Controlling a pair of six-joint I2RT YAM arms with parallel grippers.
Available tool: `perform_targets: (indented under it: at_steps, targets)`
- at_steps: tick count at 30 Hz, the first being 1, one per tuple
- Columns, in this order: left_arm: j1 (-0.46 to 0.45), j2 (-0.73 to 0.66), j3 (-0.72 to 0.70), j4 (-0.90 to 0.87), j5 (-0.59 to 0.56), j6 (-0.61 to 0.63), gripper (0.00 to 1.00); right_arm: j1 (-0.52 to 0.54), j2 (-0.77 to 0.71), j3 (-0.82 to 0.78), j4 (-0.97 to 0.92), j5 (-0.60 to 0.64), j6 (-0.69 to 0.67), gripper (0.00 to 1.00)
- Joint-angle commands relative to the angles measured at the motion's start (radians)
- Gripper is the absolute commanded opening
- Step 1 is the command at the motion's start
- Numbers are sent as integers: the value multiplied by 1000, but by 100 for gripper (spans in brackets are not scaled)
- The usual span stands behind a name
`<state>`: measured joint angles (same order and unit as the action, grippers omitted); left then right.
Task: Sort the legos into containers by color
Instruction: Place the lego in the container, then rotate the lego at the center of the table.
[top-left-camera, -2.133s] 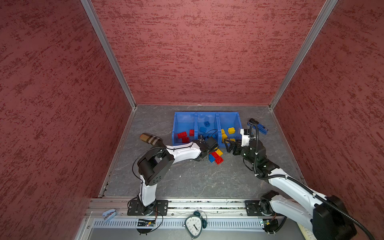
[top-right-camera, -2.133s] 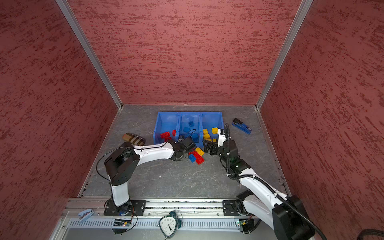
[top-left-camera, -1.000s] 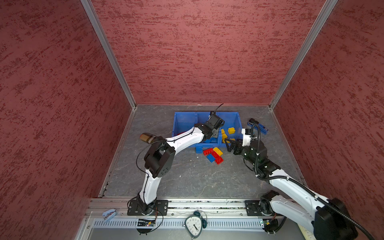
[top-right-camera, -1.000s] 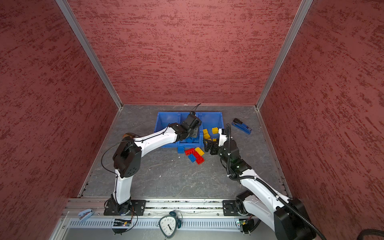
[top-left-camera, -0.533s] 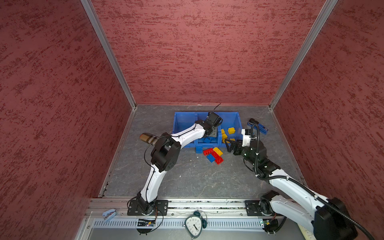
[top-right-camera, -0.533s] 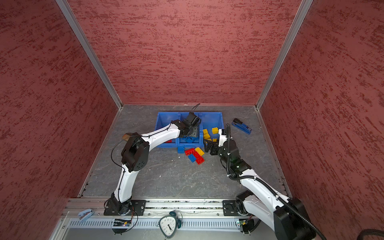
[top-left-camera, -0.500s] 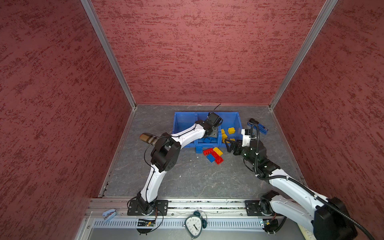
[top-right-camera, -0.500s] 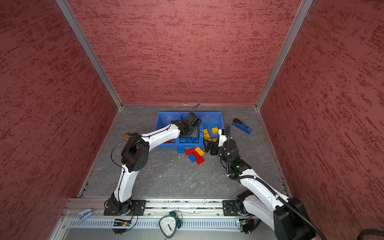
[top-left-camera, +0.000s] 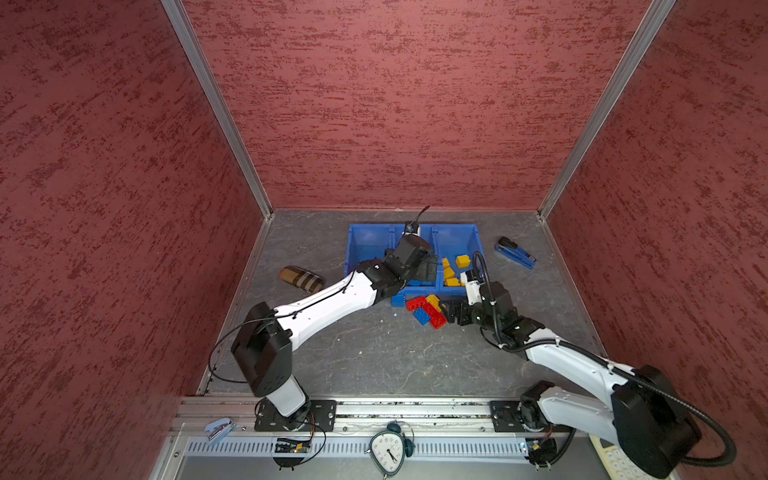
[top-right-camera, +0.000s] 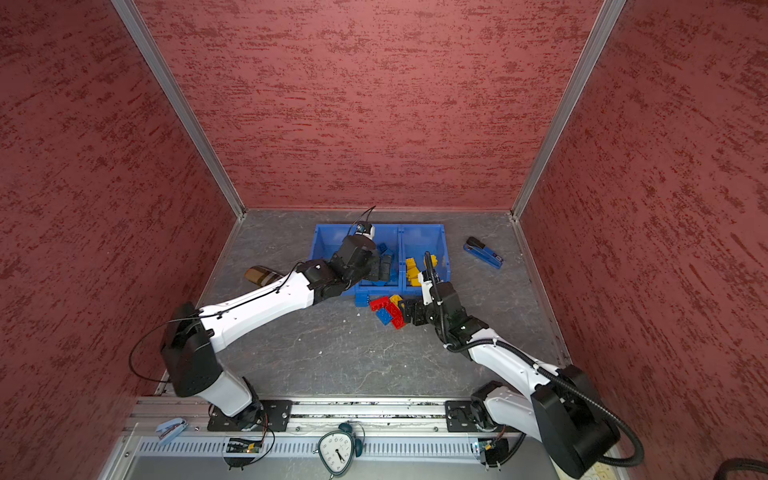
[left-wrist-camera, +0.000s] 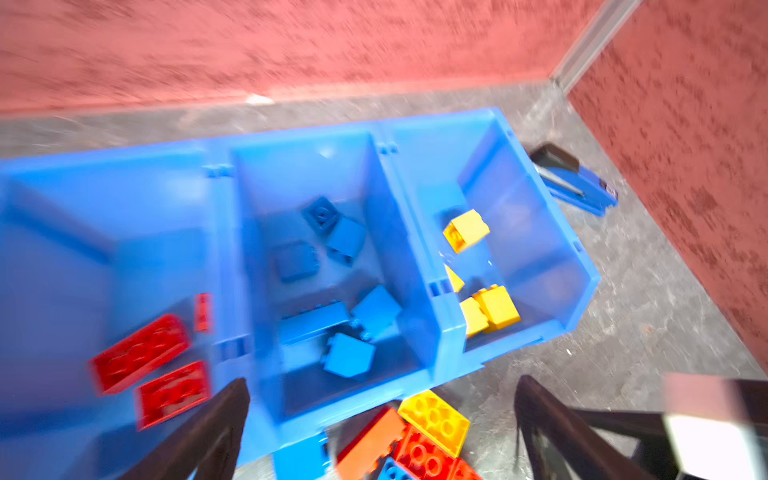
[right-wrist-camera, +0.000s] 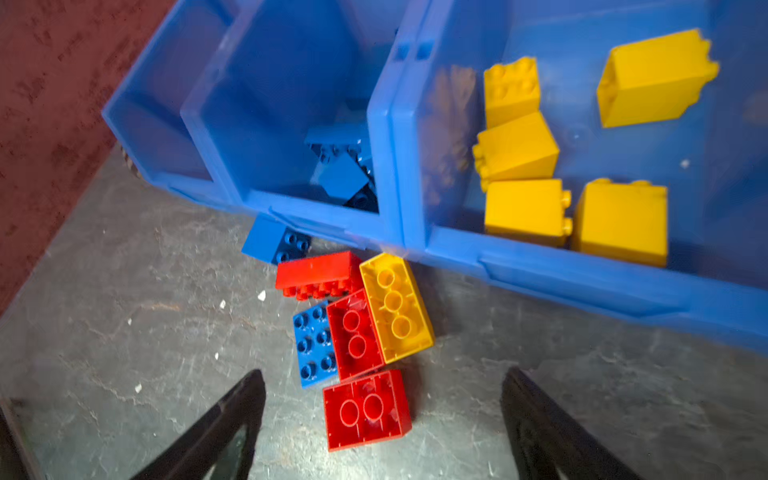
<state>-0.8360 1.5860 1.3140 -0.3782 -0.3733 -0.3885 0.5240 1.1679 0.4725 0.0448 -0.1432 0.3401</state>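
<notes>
Fingers of the left gripper spread, empty, above the middle one of the containers; right gripper likewise agape with nothing held, low over the loose legos just before the bins. Well along, I judge: reds, blues, yellows binned apart, about six bricks left outside. Left wrist view blurs; left arm covers the red bin in both top views.

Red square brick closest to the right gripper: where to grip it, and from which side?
Take the red square brick from straight above, jaws across the two outer walls that face bare table. It lies flat, hollow underside up, and only the wall toward the longer red brick is crowded.
</notes>
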Motion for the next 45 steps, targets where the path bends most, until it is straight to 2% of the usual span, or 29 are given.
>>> perform_targets:
  at_steps: [1, 2, 6, 10, 12, 20, 28, 35, 36, 38, 41, 43, 45]
  targets:
    - [18, -38, -76, 31, -95, -27, 99, 24, 66, 39, -33, 5, -27, 84]
    - [23, -54, -94, 28, -102, -36, 99, 36, 93, 44, -26, 23, -22, 84]
    - [35, -82, -129, 15, -122, -58, 100, 59, 188, 74, 32, 111, 15, 71]
    - [35, -88, -134, -1, -144, -67, 100, 62, 243, 84, 106, 204, 52, 51]
    - [37, -87, -134, -1, -146, -69, 100, 61, 263, 90, 128, 227, 55, 46]
    - [35, -70, -131, -7, -138, -84, 100, 72, 340, 115, 122, 115, 14, 43]
    - [37, -63, -136, -10, -138, -90, 99, 115, 327, 119, -14, -1, -41, 34]
    - [36, -70, -149, -18, -141, -87, 100, 171, 178, 90, -118, -125, -84, 33]
    - [37, -73, -150, -22, -142, -88, 99, 171, 156, 86, -102, -119, -65, 34]
    - [37, -79, -157, -23, -145, -90, 100, 171, 121, 85, -67, -25, -18, 36]
    - [36, -88, -167, -25, -150, -89, 99, 168, 156, 138, -75, 104, 37, 45]
    - [37, -93, -172, -30, -157, -90, 99, 169, 244, 225, -159, 115, 62, 57]
    - [37, -98, -177, -33, -165, -90, 99, 176, 345, 304, -247, 101, 56, 63]
